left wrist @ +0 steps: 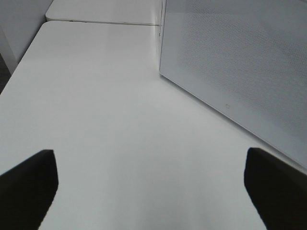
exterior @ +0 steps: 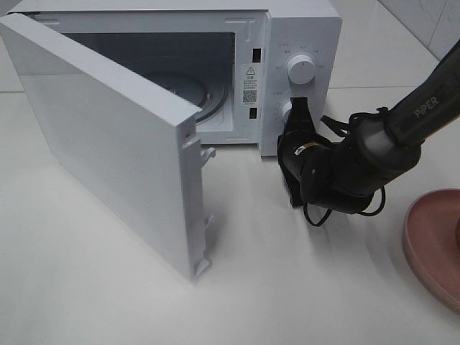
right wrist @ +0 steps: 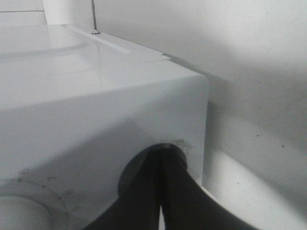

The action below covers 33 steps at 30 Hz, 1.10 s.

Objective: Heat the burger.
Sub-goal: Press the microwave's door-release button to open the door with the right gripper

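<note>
The burger is out of view. A white microwave (exterior: 302,32) stands at the back of the table with its door (exterior: 108,144) swung wide open toward the front left. Its glass turntable (exterior: 212,97) shows bare where the door does not hide it. My right gripper (exterior: 298,109) is shut, its tips against the lower knob on the control panel, under the upper knob (exterior: 300,68). The right wrist view shows the closed right gripper (right wrist: 161,152) meeting the panel. Wide open with nothing between its fingers, my left gripper (left wrist: 149,160) hangs over bare table beside the door (left wrist: 240,62).
A pink round plate (exterior: 431,248) lies at the right edge of the white table (exterior: 86,287), cut off by the frame. The open door juts far out over the table's left half. My right arm (exterior: 402,122) reaches in from the right.
</note>
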Each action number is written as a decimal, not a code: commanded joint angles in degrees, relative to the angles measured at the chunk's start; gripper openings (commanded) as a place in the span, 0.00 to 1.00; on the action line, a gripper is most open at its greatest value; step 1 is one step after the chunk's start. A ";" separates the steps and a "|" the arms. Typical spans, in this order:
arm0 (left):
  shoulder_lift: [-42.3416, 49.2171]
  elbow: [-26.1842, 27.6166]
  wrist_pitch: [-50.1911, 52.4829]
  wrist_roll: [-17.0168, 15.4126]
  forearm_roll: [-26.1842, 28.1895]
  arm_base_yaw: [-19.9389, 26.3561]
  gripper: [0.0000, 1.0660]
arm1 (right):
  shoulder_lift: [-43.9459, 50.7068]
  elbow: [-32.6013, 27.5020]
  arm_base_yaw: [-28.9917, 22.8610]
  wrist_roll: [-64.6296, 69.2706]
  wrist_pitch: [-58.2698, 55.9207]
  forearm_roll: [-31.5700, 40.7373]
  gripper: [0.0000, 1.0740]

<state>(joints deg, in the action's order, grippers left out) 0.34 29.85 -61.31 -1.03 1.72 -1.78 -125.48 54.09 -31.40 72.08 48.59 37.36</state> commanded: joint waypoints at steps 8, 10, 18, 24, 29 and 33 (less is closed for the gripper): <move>0.17 -0.11 0.06 0.06 0.00 0.23 0.92 | 4.58 -0.40 1.89 -0.52 7.51 -3.15 0.00; 0.17 -0.11 0.06 0.06 0.00 0.23 0.92 | 4.93 -0.80 1.89 -0.29 4.87 -3.67 0.00; 0.17 -0.11 0.06 0.06 0.00 0.23 0.92 | 7.73 -3.21 1.89 -0.57 -3.32 -4.87 0.00; 0.17 -0.11 0.06 0.06 0.00 0.23 0.92 | 10.31 -5.90 1.89 -1.66 -9.28 -4.87 0.00; 0.17 -0.11 0.06 0.06 0.00 0.23 0.92 | 13.46 -8.59 1.89 -5.10 -12.32 -4.87 0.00; 0.17 -0.11 0.06 0.06 0.00 0.23 0.92 | 15.93 -10.71 1.89 -6.99 -13.64 -4.87 0.01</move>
<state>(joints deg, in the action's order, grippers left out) 0.34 29.85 -61.31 -1.03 1.66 -1.78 -110.52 43.49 -29.85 66.46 35.81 33.00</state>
